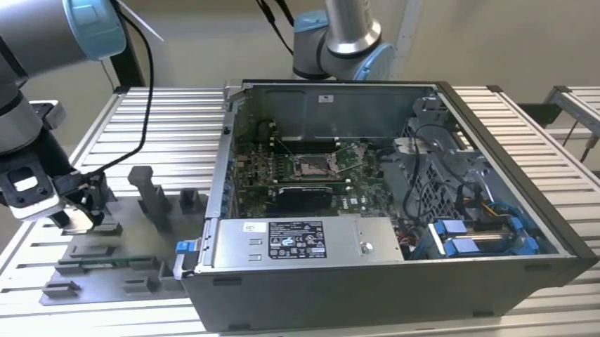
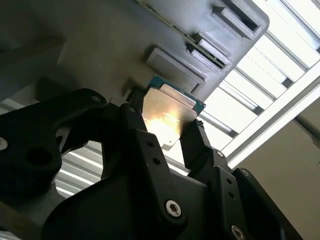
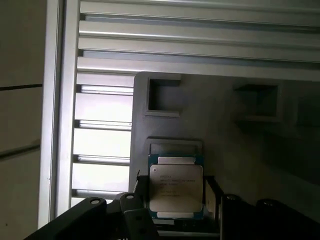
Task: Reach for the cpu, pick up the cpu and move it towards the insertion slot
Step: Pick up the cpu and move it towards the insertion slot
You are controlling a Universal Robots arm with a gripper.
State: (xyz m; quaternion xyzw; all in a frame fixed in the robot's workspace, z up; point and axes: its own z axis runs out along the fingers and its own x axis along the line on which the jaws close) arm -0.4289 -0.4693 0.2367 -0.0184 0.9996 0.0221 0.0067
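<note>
cpu (image 3: 176, 187): silvery metal lid, smooth, satin sheen; thin green rim. claw (image 2: 167, 131): matt black. fixture tray (image 1: 126, 246): matt grey plastic. worktop (image 1: 168, 126): ribbed bare metal.

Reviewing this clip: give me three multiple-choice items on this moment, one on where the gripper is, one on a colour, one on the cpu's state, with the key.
1. Where is the gripper in the exterior view?
A. Over the grey fixture tray, to the exterior view's left of the computer case
B. Inside the computer case
C. Behind the computer case

2. What colour is the thin rim of the cpu?
A. Red
B. Yellow
C. Green

3. What state is the cpu in?
A. Lying loose inside the computer case
B. Held between the jaws
C. Alone on the fixture tray, away from the jaws

Key:
1 A: the arm's end hangs above the tray, outside the case.
2 C: both wrist views show a green edge around the silvery top.
3 B: both wrist views show a jaw against each side of it.
</note>
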